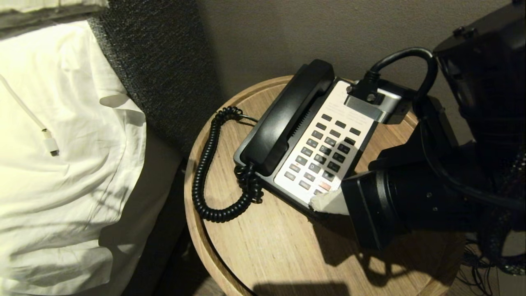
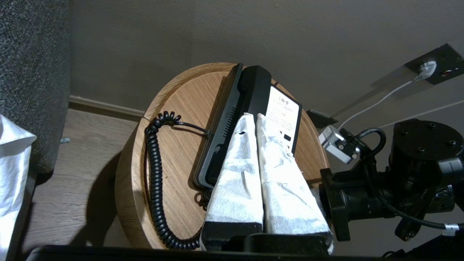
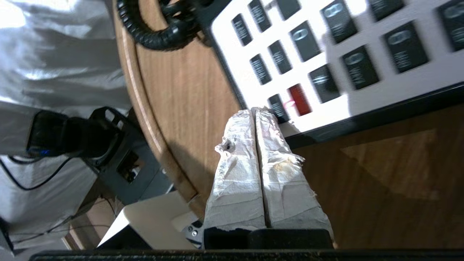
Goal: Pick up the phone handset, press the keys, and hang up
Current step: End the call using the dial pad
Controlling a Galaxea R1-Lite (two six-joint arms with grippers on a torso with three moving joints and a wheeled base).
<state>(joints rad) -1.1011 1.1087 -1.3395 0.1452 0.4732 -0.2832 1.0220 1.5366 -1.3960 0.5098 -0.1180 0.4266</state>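
My right gripper (image 3: 255,110) has its taped fingers pressed together, tips at the near edge of the keypad (image 1: 322,154), beside the red key (image 3: 299,99). My left gripper (image 2: 253,116) is also closed, empty, hovering off the table's (image 1: 263,246) near side. The handset (image 1: 287,115) lies cradled on the base's (image 1: 283,189) left side, its cord (image 1: 205,172) looping left across the table.

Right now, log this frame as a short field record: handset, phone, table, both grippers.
handset: glossy black curved plastic handset resting in its cradle, coiled cord attached
phone: black-and-white phone base on the table
table: round wooden table
right gripper: right gripper shut, tips at the keypad's near edge
left gripper: left gripper shut, off the table, empty
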